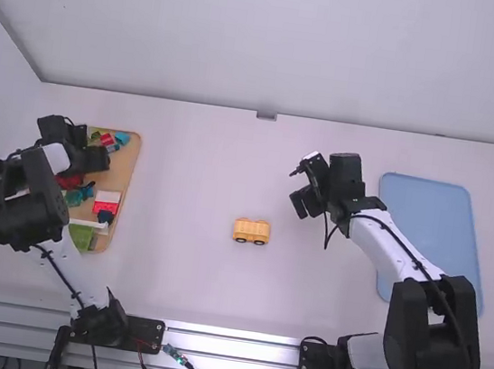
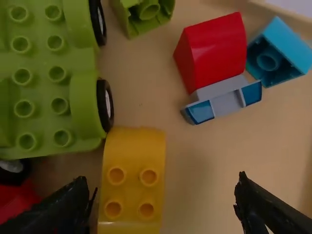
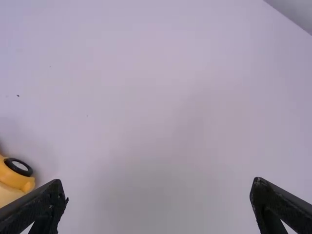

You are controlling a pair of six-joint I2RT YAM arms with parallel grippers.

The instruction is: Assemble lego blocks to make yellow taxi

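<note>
Left gripper (image 2: 165, 195), spread, hung over the yellow curved block (image 2: 132, 163), presumably to fetch it! Right gripper (image 3: 158, 194), spread too, seemingly gave building room: yellow wheeled base (image 1: 252, 230) sat at its high-view eight o'clock.

The smooth, flat tabletop (image 1: 194, 168) is white with a faint lilac tint and a few dark specks. Near its middle, toward six o'clock, the small plastic wheeled vehicle (image 1: 252, 231) is warm yellow-orange, its round wheels (image 3: 18, 166) black with pale hubs. At nine o'clock, the rectangular wooden tray (image 1: 127, 164) is plain tan. On it, the studded wheeled base (image 2: 83, 97) is lime green with black tyres and whitish hubs; the curved-ended studded block (image 2: 134, 156) is solid yellow; the rounded plastic block (image 2: 214, 46) is glossy red; the angular plastic piece (image 2: 226, 102) is grey with blue ends; the sloped plastic block (image 2: 275, 53) is turquoise. At three o'clock, the rounded-corner rectangular mat (image 1: 433, 227) is pale blue.
</note>
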